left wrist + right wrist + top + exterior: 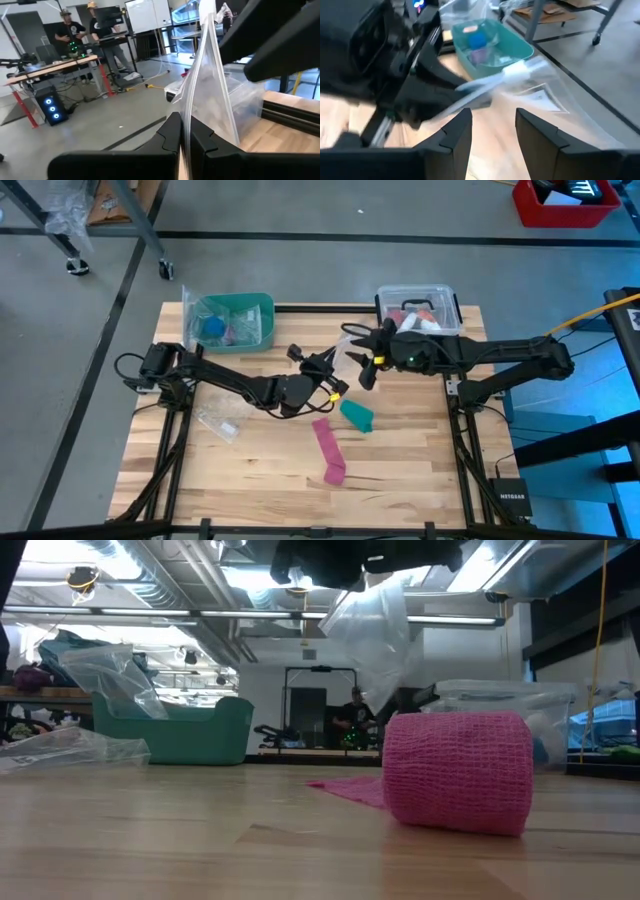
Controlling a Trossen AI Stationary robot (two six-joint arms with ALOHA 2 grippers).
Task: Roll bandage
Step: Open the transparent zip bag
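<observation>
The teal-green bandage [357, 415] lies as a short roll on the wooden table [250, 480], untouched; the low view does not show it. My left gripper [328, 375] is above the table's middle, shut on a clear plastic bag [348, 358]. My right gripper [366, 365] is open just right of the bag; in the right wrist view its fingers [457, 130] stand short of the bag's zip edge [520, 70]. The bag hangs in the air in the low view [375, 630]. My left gripper pinches an edge of the clear bag [186, 131] between its two shut fingers. The bag [210, 75] stretches away from the fingertips as a flat film. It is lifted clear of the table.
A pink strip [327, 442] lies beside the bandage, its rolled end [455, 770] toward the near edge. A teal bin [235, 320] stands at the far left, and a clear lidded box [420, 308] at the far right. Another clear bag [220, 420] lies on the table's left.
</observation>
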